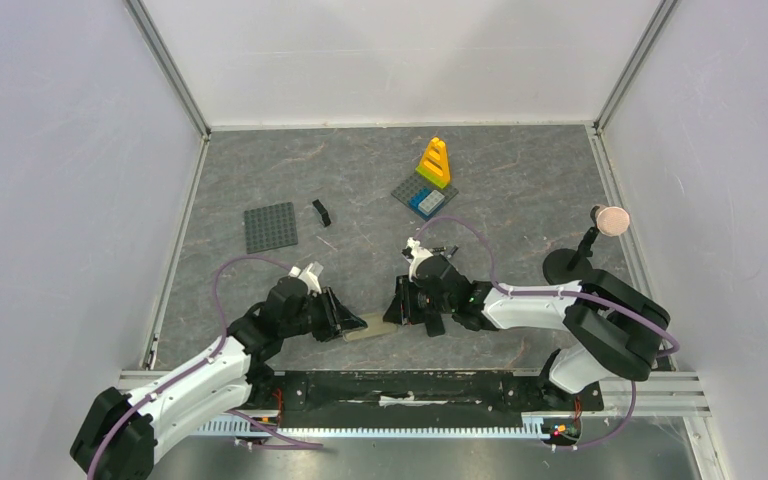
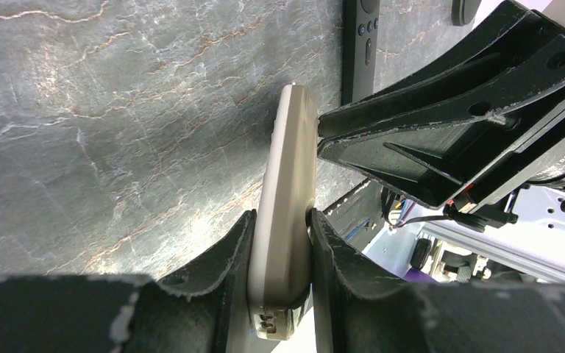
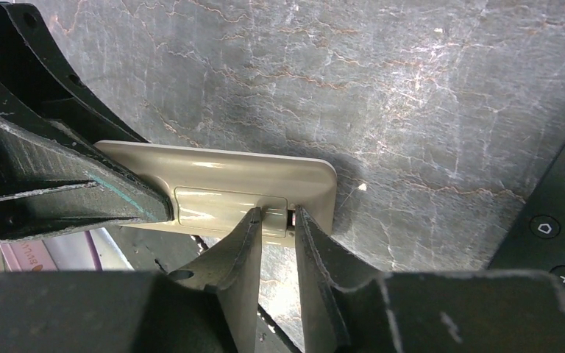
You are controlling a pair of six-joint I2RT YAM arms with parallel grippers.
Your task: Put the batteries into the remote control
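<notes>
**At the near edge of the counter (image 1: 360,190), remote control (image 2: 287,162) clamped**

Left hand (image 2: 281,220) pinches one end; right hand (image 3: 276,215) sets narrowly parted fingertips at its recessed slot, and I cannot tell whether they nip anything

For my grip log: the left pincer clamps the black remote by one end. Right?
Wrong remote. The left pincer clamps the tan remote control by one end; the black remote lies loose on the table. The left wrist view shows it.
</notes>
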